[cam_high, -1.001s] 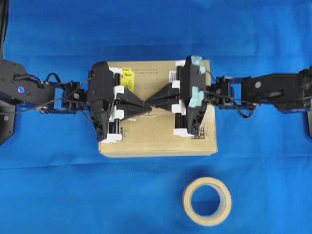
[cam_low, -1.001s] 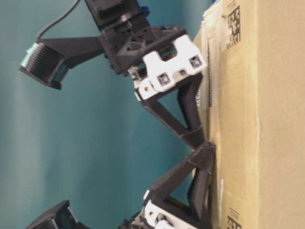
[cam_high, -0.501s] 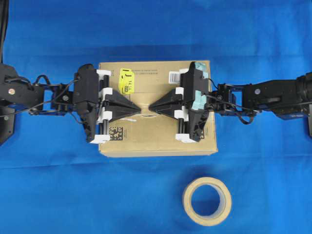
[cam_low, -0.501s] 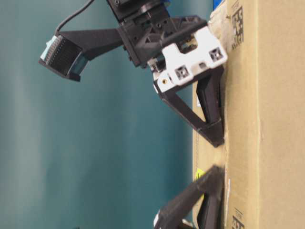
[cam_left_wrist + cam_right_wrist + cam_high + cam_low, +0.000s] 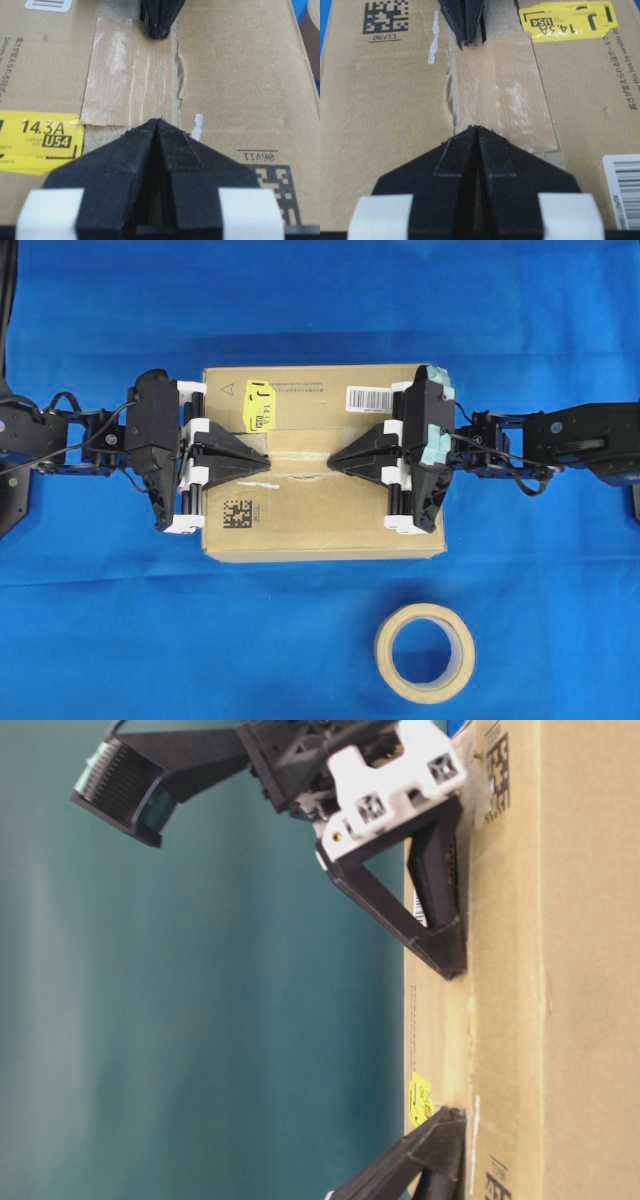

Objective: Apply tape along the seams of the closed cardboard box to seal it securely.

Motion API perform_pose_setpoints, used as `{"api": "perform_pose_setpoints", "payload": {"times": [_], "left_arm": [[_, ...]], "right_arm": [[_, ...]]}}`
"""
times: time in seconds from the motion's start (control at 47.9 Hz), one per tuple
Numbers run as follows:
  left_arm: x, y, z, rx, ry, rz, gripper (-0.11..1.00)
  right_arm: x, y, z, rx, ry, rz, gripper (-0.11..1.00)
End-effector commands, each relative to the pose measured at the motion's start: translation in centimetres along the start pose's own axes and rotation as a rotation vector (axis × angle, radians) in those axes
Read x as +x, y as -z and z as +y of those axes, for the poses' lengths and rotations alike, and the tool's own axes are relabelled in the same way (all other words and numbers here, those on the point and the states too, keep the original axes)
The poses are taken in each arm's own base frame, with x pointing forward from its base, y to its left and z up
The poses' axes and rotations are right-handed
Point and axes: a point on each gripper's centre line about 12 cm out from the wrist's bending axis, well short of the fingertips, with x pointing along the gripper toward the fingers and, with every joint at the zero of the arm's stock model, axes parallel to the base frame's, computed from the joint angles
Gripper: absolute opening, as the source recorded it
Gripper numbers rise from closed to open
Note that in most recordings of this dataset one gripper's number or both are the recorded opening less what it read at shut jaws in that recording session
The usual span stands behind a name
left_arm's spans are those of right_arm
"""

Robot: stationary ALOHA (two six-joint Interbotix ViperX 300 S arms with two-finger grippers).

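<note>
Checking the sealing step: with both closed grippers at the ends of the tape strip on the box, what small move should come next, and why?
Probably lift both grippers clear. The tape looks flat across the seam, with the shut left gripper and right gripper at its opposite ends, so pressing seems done.

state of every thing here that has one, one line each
large brown cardboard box: closed, flaps down, lying flat on the blue cloth
short tan paper tape strip: stuck flat across the middle of the seam
long dark seam: covered only partly, edge still torn
left gripper: shut, tip at one end of the strip
right gripper: shut, tip at the other end
round beige tape roll: lying flat, apart from the box
</note>
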Motion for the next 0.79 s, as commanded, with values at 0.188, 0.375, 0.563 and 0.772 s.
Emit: {"api": "perform_pose_setpoints", "payload": {"times": [0.188, 0.375, 0.563, 0.772], "left_arm": [[-4.2, -6.6, -0.1, 0.006, 0.007, -0.132, 0.00], [-8.2, -7.0, 0.2, -0.002, -0.001, -0.183, 0.00], [-12.0, -6.0, 0.3, -0.008, -0.001, -0.231, 0.00], [-14.9, -3.8, 0.4, -0.015, 0.004, -0.267, 0.00]], "right_arm": [[-5.8, -6.1, 1.6, -0.062, -0.059, -0.177, -0.01], [-9.2, -5.8, 1.4, -0.072, -0.067, -0.194, -0.01], [-12.5, -4.7, 1.0, -0.070, -0.075, -0.213, -0.01], [-15.4, -2.9, 0.5, -0.072, -0.080, -0.202, -0.01]]}}
